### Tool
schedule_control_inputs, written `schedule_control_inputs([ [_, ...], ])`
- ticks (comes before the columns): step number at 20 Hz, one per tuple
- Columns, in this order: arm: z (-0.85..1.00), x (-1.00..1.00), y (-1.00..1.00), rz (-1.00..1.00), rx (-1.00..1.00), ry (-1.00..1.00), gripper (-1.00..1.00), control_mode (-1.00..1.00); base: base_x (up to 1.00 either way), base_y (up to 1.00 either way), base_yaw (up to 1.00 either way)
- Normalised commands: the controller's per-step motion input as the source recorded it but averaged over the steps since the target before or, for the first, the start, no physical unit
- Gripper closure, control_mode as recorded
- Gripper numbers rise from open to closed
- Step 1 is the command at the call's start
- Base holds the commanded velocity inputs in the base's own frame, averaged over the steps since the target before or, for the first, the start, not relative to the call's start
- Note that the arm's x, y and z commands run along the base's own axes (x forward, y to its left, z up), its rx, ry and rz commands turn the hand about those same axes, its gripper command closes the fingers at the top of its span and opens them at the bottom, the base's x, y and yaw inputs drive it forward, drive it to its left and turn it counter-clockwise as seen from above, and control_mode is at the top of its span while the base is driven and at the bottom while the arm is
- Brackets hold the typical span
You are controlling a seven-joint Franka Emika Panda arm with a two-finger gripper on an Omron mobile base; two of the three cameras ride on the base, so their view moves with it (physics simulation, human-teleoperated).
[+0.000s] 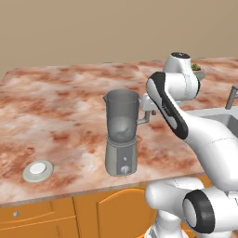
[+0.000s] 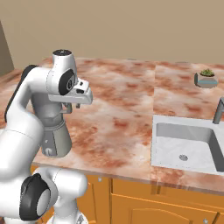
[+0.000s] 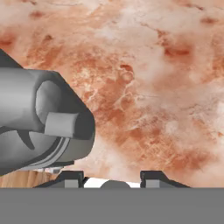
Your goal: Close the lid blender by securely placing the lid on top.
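- While the lid [image 1: 38, 170] lies flat on the counter [image 1: 69, 93] at the lower left of the left base view, near the front edge, the task has not got under way: nothing is lifted and nothing covers the jar.
- Centre frame in that view stands the blender [image 1: 122, 133], upright, its jar mouth open at the top, handle turned to the right toward the arm; it is well apart from the lid.
- Just right of the jar's handle in the left base view, the hand hangs above the counter; in the hand view the gripper [image 3: 113, 178] shows its two dark tips spread with bare counter between them, so it is parted and carries nothing.
- What is left, as I judge it: reach across to the lid, grasp it, bring it over the jar and seat it squarely.
- Standing between the hand and the lid, the blender is the main obstacle; a straight sweep to the left would likely strike the jar, which looms at the left of the hand view.
- Right of centre in the right base view are a sink [image 2: 162, 130] and a faucet [image 2: 218, 110], with a small bowl with a plant [image 2: 206, 78] at the upper right, all away from the work.
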Motion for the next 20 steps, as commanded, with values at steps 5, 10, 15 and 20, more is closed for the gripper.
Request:
schedule_control_inputs([
  [5,0.0,-0.13,0.0,0.0,0.0,-0.02,-1.0,-1.0,0.0,0.0,0.0],
  [10,0.0,-0.14,0.0,-0.01,0.0,-0.02,-1.0,1.0,-0.78,0.06,-0.03],
  [15,0.0,0.0,0.0,0.0,0.0,0.0,-1.0,1.0,-0.49,0.87,0.0],
  [20,0.0,0.0,0.0,0.0,0.0,0.0,-1.0,1.0,0.13,1.0,0.0],
])
